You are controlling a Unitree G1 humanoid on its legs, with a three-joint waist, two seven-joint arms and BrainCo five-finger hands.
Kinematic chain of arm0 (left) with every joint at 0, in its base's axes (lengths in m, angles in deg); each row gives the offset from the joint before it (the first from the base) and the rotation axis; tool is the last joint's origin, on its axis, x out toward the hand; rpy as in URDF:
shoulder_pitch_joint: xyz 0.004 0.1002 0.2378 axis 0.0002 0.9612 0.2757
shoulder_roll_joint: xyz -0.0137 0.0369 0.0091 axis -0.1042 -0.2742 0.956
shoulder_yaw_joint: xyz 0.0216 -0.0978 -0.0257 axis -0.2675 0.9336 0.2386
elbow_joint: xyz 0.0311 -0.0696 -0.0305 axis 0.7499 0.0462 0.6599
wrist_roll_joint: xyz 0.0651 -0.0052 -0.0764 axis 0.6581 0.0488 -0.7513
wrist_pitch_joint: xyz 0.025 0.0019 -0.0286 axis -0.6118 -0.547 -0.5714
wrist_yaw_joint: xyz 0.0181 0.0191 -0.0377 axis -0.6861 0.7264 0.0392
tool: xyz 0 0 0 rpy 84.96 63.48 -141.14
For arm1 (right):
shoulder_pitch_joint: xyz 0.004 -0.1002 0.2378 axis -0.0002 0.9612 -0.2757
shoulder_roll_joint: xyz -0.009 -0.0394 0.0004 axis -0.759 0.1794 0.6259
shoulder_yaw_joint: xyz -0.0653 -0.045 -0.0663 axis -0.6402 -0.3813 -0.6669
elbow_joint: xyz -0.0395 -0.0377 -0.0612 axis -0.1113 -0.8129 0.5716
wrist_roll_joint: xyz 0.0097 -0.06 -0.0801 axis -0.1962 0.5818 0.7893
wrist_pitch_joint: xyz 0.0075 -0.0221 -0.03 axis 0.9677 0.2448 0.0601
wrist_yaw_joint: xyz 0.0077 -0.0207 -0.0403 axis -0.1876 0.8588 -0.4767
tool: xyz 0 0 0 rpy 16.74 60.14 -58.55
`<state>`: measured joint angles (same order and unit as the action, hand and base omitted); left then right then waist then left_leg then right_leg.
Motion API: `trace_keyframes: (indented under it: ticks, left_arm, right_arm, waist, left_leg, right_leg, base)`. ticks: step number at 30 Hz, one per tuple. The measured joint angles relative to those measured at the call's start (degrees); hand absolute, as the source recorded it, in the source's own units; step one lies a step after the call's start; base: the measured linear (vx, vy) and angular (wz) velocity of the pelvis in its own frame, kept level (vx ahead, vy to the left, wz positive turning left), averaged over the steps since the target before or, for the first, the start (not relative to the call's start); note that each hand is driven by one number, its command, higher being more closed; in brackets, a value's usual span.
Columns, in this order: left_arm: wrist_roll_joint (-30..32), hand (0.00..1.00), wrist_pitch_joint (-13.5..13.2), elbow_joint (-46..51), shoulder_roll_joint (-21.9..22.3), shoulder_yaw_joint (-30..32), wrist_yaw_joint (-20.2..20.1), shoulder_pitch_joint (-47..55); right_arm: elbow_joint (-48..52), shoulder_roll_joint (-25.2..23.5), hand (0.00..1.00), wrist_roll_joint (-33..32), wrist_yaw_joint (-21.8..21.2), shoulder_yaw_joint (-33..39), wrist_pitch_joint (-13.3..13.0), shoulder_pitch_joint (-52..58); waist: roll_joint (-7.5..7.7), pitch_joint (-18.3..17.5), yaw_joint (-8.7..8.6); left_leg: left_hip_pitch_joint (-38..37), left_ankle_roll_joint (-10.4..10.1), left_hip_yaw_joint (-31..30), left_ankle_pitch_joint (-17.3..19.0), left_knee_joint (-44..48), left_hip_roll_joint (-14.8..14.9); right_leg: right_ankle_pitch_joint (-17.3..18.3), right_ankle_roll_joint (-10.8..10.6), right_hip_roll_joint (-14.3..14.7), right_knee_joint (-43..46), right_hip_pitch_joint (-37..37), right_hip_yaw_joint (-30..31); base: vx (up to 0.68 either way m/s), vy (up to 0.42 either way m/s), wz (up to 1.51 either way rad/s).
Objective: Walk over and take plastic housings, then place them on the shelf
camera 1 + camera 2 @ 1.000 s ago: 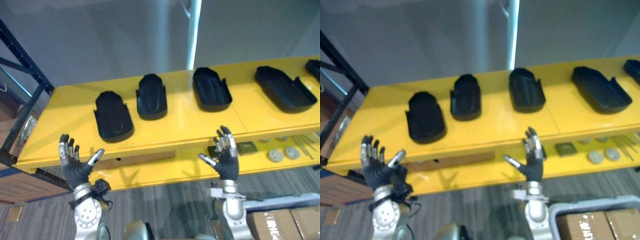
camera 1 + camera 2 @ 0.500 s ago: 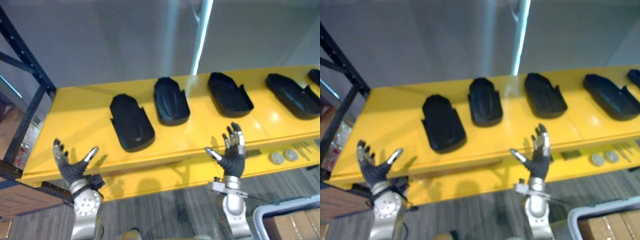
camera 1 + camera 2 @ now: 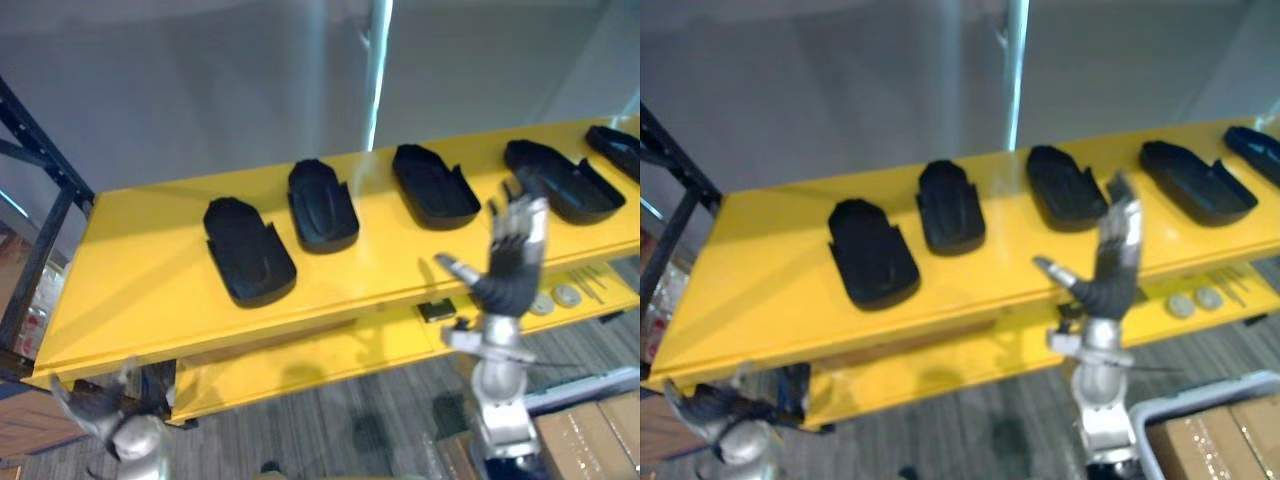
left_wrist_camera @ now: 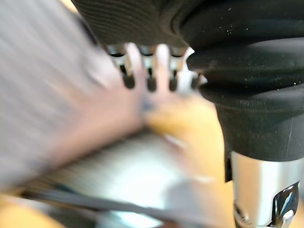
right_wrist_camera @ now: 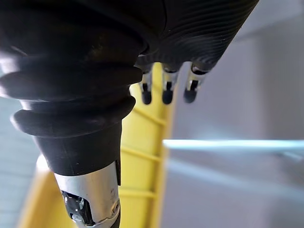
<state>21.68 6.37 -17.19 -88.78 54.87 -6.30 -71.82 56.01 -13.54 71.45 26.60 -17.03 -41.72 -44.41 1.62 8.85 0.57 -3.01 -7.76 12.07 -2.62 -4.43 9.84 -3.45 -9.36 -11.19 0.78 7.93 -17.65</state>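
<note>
Black plastic housings (image 3: 322, 204) lay on top of the yellow shelf (image 3: 140, 270), none of them held.
Five housings sat in a row, running from left of centre to the upper right edge of the frame. The right hand (image 3: 505, 278) stood raised at centre right before the shelf's front edge, fingers straight, thumb spread, empty. The left hand (image 3: 95, 400) showed blurred in the lower left corner, fingers loosely spread and holding nothing.

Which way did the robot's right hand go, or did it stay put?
Yes, it moved up. The right hand sat below the front edge of the yellow shelf; now its open fingers reach above that edge, near a black housing.
</note>
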Motion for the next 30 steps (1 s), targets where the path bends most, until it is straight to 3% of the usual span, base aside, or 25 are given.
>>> trace_keyframes:
  ticks: [1,3,5,8,10,11,13,16,18,21,23,27,30]
  left_arm:
    - [0.5,0.0,-0.9,0.1,0.2,0.7,2.6,0.7]
    - [8.9,0.0,-4.0,4.0,0.3,3.5,4.8,1.8]
    - [13.9,0.0,-6.1,14.5,0.3,2.5,4.8,1.9]
    - [15.8,0.0,-9.3,31.7,-0.4,0.3,2.3,0.6]
    - [16.6,0.0,-9.1,38.9,-0.6,-1.1,-0.6,-0.9]
    - [17.0,0.0,-7.3,40.7,-0.6,-2.0,-1.4,-2.1]
    - [17.8,0.0,-4.4,40.2,-0.7,-3.0,-1.7,-3.4]
    - [12.9,0.0,-0.1,35.3,-0.7,-2.9,-1.3,-3.7]
    - [9.3,0.0,1.7,26.5,-0.7,-1.4,-1.2,-2.5]
    - [8.8,0.0,1.8,17.0,-0.3,1.5,-0.9,-0.1]
    - [8.8,0.0,1.7,9.6,-0.2,3.9,-1.0,3.0]
    - [8.8,0.0,1.4,2.0,0.2,4.7,-4.3,5.4]
    - [6.3,0.0,1.8,-4.5,0.0,4.0,-12.4,5.9]
  right_arm:
    - [0.0,0.0,0.0,-0.2,-0.1,-0.6,0.6,-0.1]
    - [-0.6,-0.1,0.0,-1.0,-1.2,-2.1,2.6,-1.8]
    - [-1.0,-0.1,0.0,-1.0,-1.3,-2.5,3.6,-2.4]
    - [-2.4,-0.6,0.0,-1.1,-2.7,-4.4,4.7,-2.4]
    - [-2.8,-1.1,0.0,-1.4,-4.0,-5.6,5.2,-1.6]
    - [-3.2,-1.4,0.0,-2.0,-5.0,-6.1,5.2,-0.9]
    - [-4.4,-1.4,0.0,-2.1,-5.2,-7.1,5.2,-0.8]
    - [-5.6,-1.4,0.0,-2.1,-6.4,-8.3,5.2,-1.1]
    - [-7.1,-1.4,0.0,-3.7,-9.7,-8.3,5.2,-2.2]
    - [-9.0,-1.3,0.0,-7.7,-14.2,-8.4,5.8,-5.2]
    - [-10.7,-1.0,0.0,-9.6,-16.8,-9.5,8.1,-9.1]
    - [-13.8,-0.3,0.0,-12.8,-21.3,-13.5,14.1,-14.6]
    - [-18.9,-0.2,0.0,-15.1,-22.4,-17.0,21.1,-18.5]
  waist:
    - [1.21,-0.4,0.61]
    - [1.41,-0.4,2.1]
    - [1.14,-0.3,2.06]
    - [0.61,-0.3,1.98]
    - [-0.93,-0.2,1.78]
    - [-1.92,-0.4,1.61]
    - [-2.93,-1.1,1.4]
    - [-3.32,-1.3,1.5]
    - [-2.72,-1.5,1.78]
    - [-1.37,-2.0,2.0]
    - [0.02,-2.8,2.75]
    - [0.67,-3.2,4.15]
    - [0.84,-3.2,5.46]
  left_leg:
    - [0.1,-0.1,-0.7,-0.6,-0.5,0.0]
    - [0.1,-0.4,-1.3,-1.1,-0.5,0.0]
    - [0.6,-0.4,-3.2,-1.8,-0.5,-0.3]
    - [1.2,-0.7,-3.9,-2.7,-0.6,-0.5]
    - [1.2,-1.0,-4.0,-3.2,-0.6,-0.5]
    - [1.2,-1.0,-4.0,-3.5,-0.6,-0.5]
    - [1.2,-1.0,-4.0,-3.8,-0.6,-0.4]
    - [1.3,-1.0,-3.9,-4.1,-0.7,-0.2]
    - [1.8,-0.9,-4.0,-4.3,-0.7,-0.1]
    - [2.4,-1.0,-4.1,-4.5,-0.7,0.0]
    - [2.4,-1.1,-4.4,-4.6,-0.7,0.0]
    - [3.0,-1.2,-5.7,-5.1,-0.7,0.1]
    - [3.1,-1.0,-6.6,-5.4,-0.7,0.2]
  right_leg:
    - [0.7,-0.2,0.1,-0.1,0.2,-1.1]
    - [2.1,0.2,0.1,0.3,0.6,-2.0]
    - [3.3,0.4,0.0,0.6,1.4,-3.6]
    - [4.6,0.6,-0.1,0.7,1.5,-4.6]
    - [4.7,0.5,-0.1,0.7,1.5,-4.6]
    - [4.7,0.5,-0.1,0.7,1.5,-4.6]
    - [4.7,0.5,0.0,0.7,1.5,-4.6]
    - [4.7,0.5,0.2,0.7,1.3,-4.5]
    - [5.0,1.0,0.3,0.7,0.9,-4.5]
    - [5.0,1.0,0.4,0.8,0.1,-4.5]
    - [5.1,1.0,0.4,0.8,0.2,-4.6]
    - [5.4,1.3,0.5,1.5,0.2,-5.8]
    - [5.5,1.5,0.8,1.5,0.8,-6.1]
  base:
    - [-0.03,-0.049,0.21]
    - [-0.04,-0.056,0.22]
    - [-0.05,-0.036,0.38]
    - [-0.07,-0.036,0.18]
    - [-0.06,-0.024,-0.01]
    - [-0.04,-0.019,-0.01]
    - [0.0,0.0,0.0]
    - [-0.04,-0.021,-0.01]
    - [-0.04,-0.014,0.02]
    - [-0.01,-0.004,0.01]
    - [0.0,-0.012,0.02]
    - [-0.02,-0.021,0.16]
    - [-0.05,-0.018,0.12]
